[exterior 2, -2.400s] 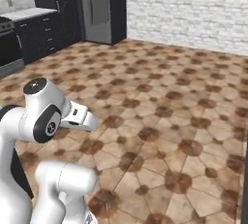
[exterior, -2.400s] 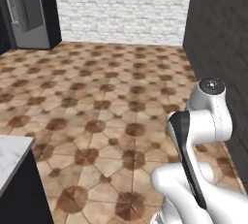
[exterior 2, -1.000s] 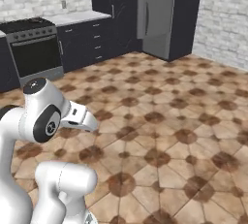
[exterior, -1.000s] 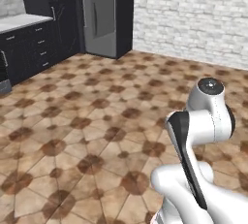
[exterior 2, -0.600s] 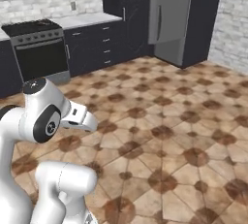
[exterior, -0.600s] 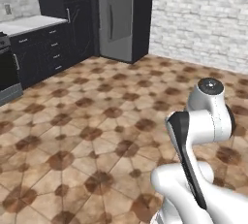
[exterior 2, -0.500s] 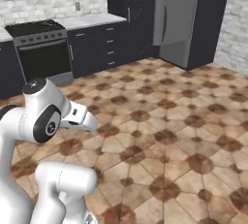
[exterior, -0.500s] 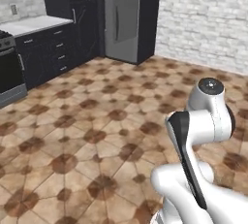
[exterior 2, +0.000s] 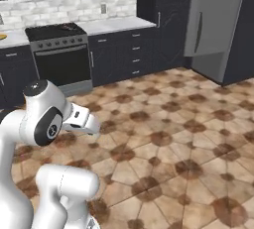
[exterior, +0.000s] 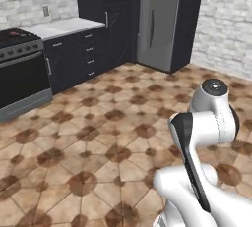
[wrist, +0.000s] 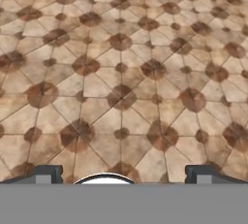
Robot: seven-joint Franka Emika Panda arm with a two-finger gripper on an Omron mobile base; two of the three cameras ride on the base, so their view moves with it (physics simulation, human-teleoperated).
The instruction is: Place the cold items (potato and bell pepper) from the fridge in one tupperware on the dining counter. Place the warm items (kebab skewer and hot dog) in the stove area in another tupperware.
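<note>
The gripper (wrist: pixel 121 173) is seen in the hand view with its two dark finger tips spread wide apart and nothing between them, held above the brown tiled floor (wrist: pixel 126 72). The fridge (exterior: pixel 160 22), a tall grey steel cabinet with its door closed, is set at the far end of that floor beside the dark cabinets (exterior: pixel 106 19). A black stove (exterior 2: pixel 62 54) is placed further along those cabinets from the fridge, between pale counters (exterior 2: pixel 116 24).

Brown octagon-tiled floor (exterior: pixel 98 137), fridge (exterior: pixel 160 22) standing on it at the back, dark cabinets (exterior: pixel 83 56) and stove (exterior: pixel 22 73) along the wall
</note>
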